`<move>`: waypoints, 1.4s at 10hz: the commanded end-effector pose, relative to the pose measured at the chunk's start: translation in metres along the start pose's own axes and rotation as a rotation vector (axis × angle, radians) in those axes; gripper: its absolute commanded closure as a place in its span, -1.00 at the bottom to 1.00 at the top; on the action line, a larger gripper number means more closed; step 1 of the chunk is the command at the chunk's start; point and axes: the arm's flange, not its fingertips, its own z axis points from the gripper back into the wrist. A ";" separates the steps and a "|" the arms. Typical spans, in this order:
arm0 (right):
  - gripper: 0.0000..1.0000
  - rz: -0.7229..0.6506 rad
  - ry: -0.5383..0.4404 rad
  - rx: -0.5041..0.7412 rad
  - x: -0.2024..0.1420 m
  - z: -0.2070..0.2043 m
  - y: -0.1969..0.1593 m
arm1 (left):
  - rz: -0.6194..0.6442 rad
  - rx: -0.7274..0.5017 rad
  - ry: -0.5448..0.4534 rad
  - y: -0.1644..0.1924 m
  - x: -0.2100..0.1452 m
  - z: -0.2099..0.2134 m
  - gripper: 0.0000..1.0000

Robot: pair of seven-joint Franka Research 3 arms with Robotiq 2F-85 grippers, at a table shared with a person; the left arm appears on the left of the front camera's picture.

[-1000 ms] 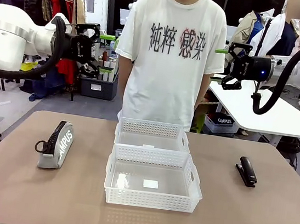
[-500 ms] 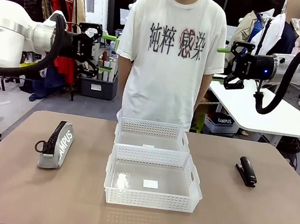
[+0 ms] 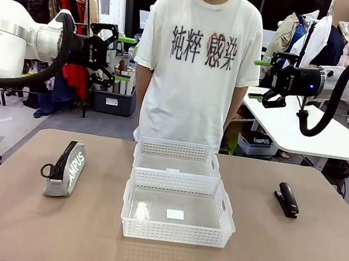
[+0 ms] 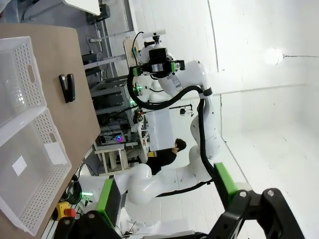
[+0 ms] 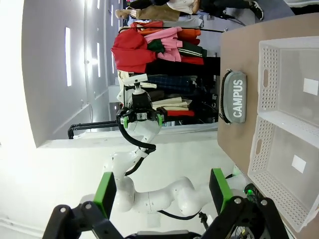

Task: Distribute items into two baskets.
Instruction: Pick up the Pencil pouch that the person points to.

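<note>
Grey fabric zippered CAMPUS pouch [image 3: 65,169] on brown worktop's [image 3: 20,226] left, small black stapler [image 3: 287,199] at right, white lattice plastic near basket [image 3: 174,232] touching far basket [image 3: 175,148] between them, left hand [image 3: 124,59] and right hand [image 3: 258,80] raised, fingers apart, empty, left wrist view, stapler beside baskets, right wrist view, pouch beside baskets

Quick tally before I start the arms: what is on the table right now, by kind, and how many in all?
White lattice baskets: 2, the near basket and the far basket, neither holding an item
Grey pouch: 1, left of the baskets
Black stapler: 1, right of the baskets
Total: 4
</note>
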 end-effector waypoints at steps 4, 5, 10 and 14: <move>-1.00 0.008 -0.009 -0.002 -0.001 -0.001 0.005 | -0.004 0.009 0.004 -0.002 0.002 0.001 -1.00; -1.00 0.008 -0.009 -0.002 -0.001 -0.001 0.005 | -0.004 0.009 0.004 -0.002 0.002 0.001 -1.00; -1.00 0.008 -0.009 -0.002 -0.001 -0.001 0.005 | -0.004 0.009 0.004 -0.002 0.002 0.001 -1.00; -1.00 0.008 -0.009 -0.002 -0.001 -0.001 0.005 | -0.004 0.009 0.004 -0.002 0.002 0.001 -1.00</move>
